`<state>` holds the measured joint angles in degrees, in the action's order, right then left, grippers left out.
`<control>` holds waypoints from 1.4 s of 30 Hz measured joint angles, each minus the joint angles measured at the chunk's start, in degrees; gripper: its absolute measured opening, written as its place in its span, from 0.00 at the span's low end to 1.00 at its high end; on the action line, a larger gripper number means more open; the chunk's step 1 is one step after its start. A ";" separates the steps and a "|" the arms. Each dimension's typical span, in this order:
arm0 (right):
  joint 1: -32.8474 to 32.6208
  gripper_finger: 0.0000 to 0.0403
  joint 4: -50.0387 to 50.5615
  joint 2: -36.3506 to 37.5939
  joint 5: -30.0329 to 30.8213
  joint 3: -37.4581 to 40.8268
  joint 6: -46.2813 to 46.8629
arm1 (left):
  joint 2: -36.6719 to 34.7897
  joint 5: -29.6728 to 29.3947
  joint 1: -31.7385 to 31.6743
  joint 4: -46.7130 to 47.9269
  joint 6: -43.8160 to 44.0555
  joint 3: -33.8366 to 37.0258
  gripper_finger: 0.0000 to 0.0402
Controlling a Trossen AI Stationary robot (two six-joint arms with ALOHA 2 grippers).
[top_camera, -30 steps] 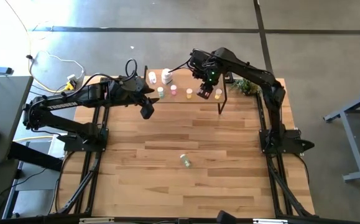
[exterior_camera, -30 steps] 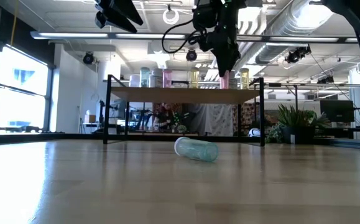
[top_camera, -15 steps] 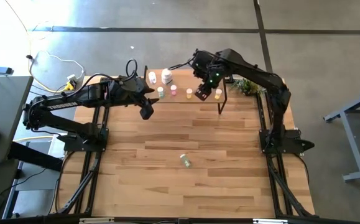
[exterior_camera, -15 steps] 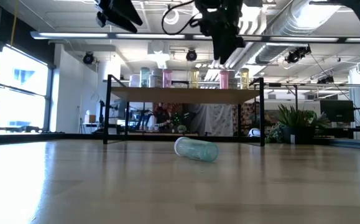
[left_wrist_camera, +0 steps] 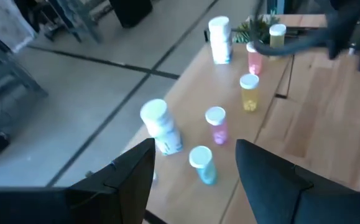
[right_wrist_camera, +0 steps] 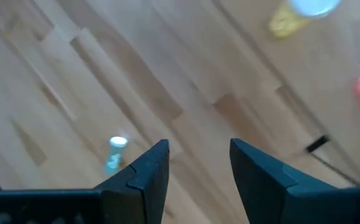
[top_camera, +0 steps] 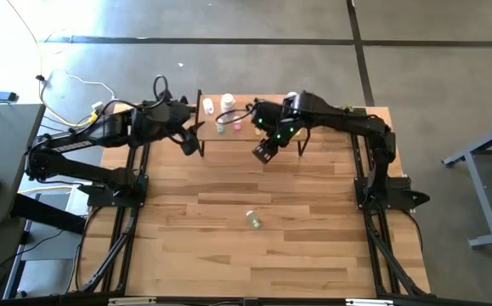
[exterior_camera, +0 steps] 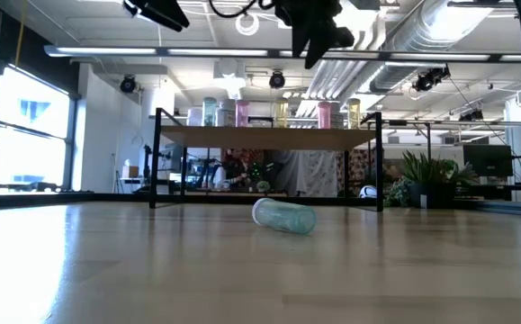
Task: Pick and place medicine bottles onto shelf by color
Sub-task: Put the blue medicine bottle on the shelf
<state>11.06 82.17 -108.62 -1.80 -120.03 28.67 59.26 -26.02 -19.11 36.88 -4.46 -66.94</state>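
Right end effector (top_camera: 263,153) hangs open and empty above the worktop (top_camera: 313,221), at 6 o'clock of the shelf (exterior_camera: 269,137) carrying upright medicine bottles (left_wrist_camera: 250,92). A pale green bottle (top_camera: 252,220) lies mid-worktop. Left end effector (top_camera: 191,144), also open and empty, hovers at the shelf's 9 o'clock end.

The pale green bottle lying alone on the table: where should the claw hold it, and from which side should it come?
Grip the pale green bottle across the middle of its round body, coming straight down from above. It lies on its side on the bare table, with nothing around it. The open right claw is probably the nearer one.
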 joint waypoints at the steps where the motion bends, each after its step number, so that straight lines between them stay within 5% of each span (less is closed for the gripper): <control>1: -0.89 0.40 -0.13 -0.01 0.01 0.00 1.04 | -0.52 -0.15 0.00 -0.02 -0.67 0.00 0.53; 15: -10.40 0.53 -5.71 -5.36 0.16 0.11 10.31 | -3.64 3.03 0.02 1.13 -1.12 -0.02 0.53; 24: -14.07 0.53 -7.59 -12.29 -4.66 0.20 15.37 | -3.60 10.45 0.02 3.58 4.52 -0.02 0.53; 42: -19.87 0.53 -12.74 -23.03 -5.57 0.20 21.73 | -3.60 10.46 0.00 9.89 10.35 -0.02 0.53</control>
<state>-8.82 69.43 -131.65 -7.38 -119.83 50.40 55.66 -15.57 -19.11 46.78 5.89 -66.96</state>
